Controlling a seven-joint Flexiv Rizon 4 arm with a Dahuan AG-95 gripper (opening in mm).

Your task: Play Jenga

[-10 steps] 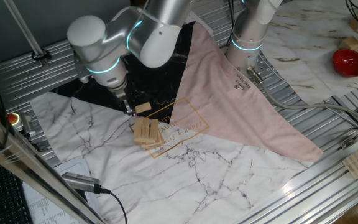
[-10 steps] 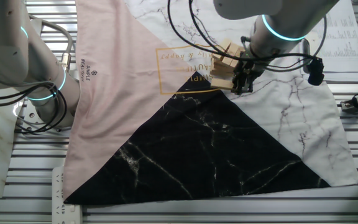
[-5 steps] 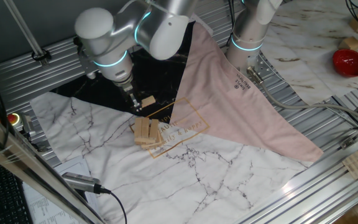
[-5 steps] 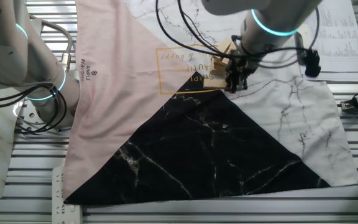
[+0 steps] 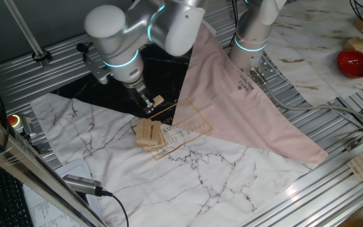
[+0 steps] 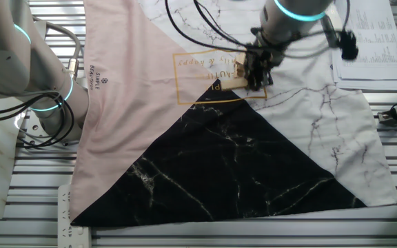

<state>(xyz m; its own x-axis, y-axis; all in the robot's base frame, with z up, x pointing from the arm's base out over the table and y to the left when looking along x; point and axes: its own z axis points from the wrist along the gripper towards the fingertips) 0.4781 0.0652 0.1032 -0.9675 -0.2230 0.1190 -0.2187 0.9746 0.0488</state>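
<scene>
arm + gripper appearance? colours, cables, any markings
The arm has rounded silver-grey links with glowing cyan rings at the joints. Black cables loop along its wrist and a small black box hangs off one side. The gripper is small, dark and two-fingered. No logos or text are readable on it.

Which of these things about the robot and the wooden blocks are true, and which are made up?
1. The gripper holds one wooden block. True.
2. The stack of blocks stands on the black part of the cloth. False: it stands on the white marble part, near the gold writing.
3. A red bowl sits far off from the stack. True.
4. The held block rests on top of the stack. False: it is beside and apart from the stack.
5. The pink part of the cloth has small writing on it. True.
</scene>
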